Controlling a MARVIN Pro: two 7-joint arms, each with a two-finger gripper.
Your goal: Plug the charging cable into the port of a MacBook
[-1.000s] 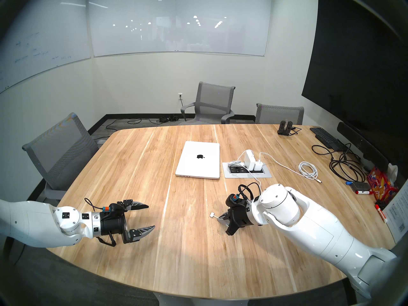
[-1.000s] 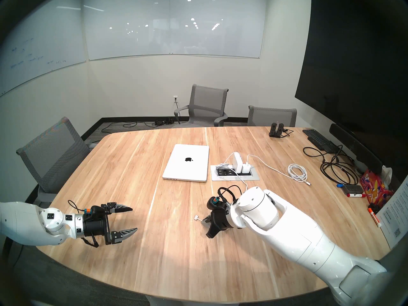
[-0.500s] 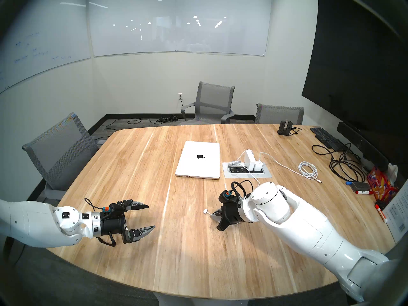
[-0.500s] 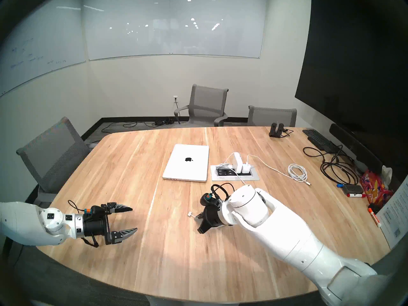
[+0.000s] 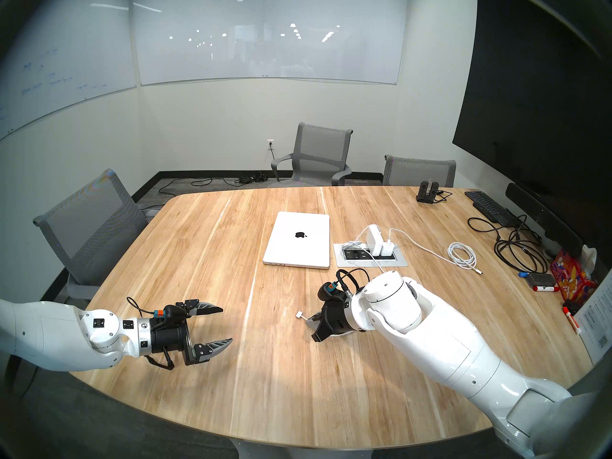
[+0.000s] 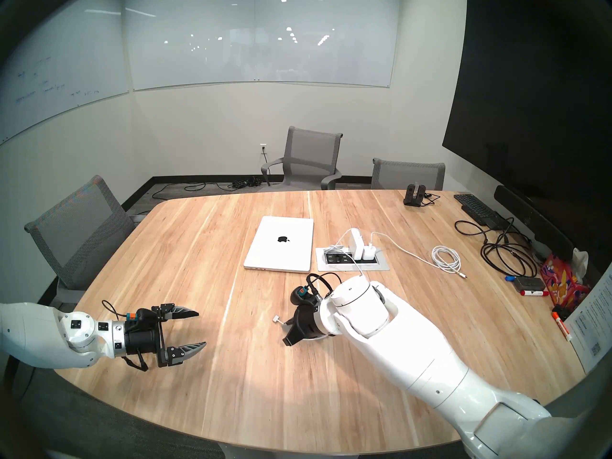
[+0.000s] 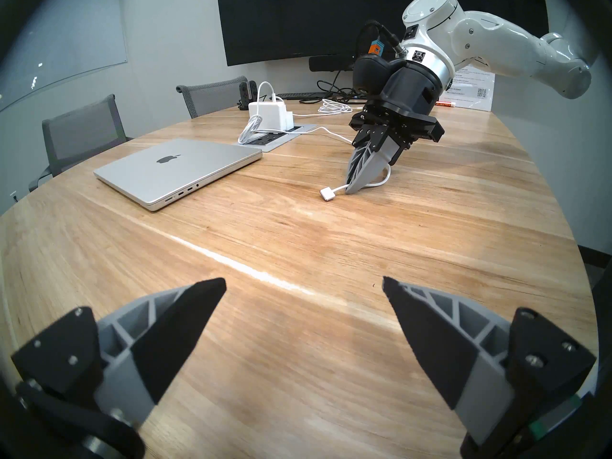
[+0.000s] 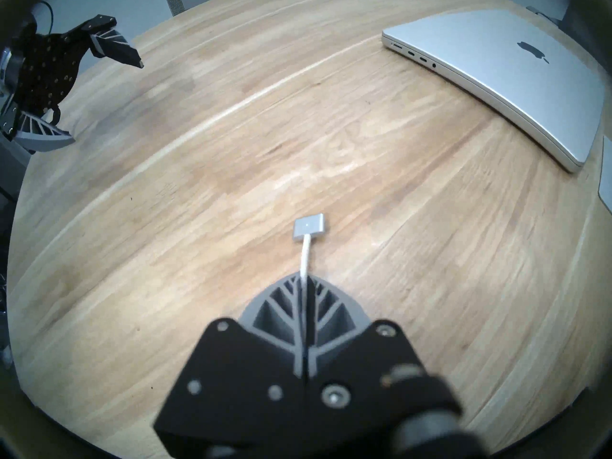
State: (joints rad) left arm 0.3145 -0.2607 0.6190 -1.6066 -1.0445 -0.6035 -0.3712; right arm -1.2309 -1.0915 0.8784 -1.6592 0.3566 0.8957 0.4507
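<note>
The closed silver MacBook (image 5: 299, 239) (image 7: 175, 168) (image 8: 496, 74) lies mid-table, its ports on the near short edge. My right gripper (image 5: 311, 318) (image 7: 352, 190) (image 8: 303, 279) is shut on the white charging cable (image 8: 304, 253) a little behind its flat silver connector (image 5: 299, 315) (image 7: 328, 195) (image 8: 309, 226), which sticks out to the left just above the wood. The cable runs back to the large white power brick (image 5: 373, 239) (image 7: 266, 115). My left gripper (image 5: 225, 326) (image 7: 304, 296) hovers open and empty at the near left.
A grey power panel (image 5: 371, 257) sits right of the laptop, holding a smaller adapter (image 5: 386, 248) whose white cable coils (image 5: 462, 254) farther right. Black cables (image 5: 516, 249), a black keyboard (image 5: 486, 205), markers and a colourful box (image 5: 569, 279) line the right edge. Chairs surround the table.
My right gripper has carried the connector leftward and slightly toward the laptop's near edge. The left arm has not moved.
</note>
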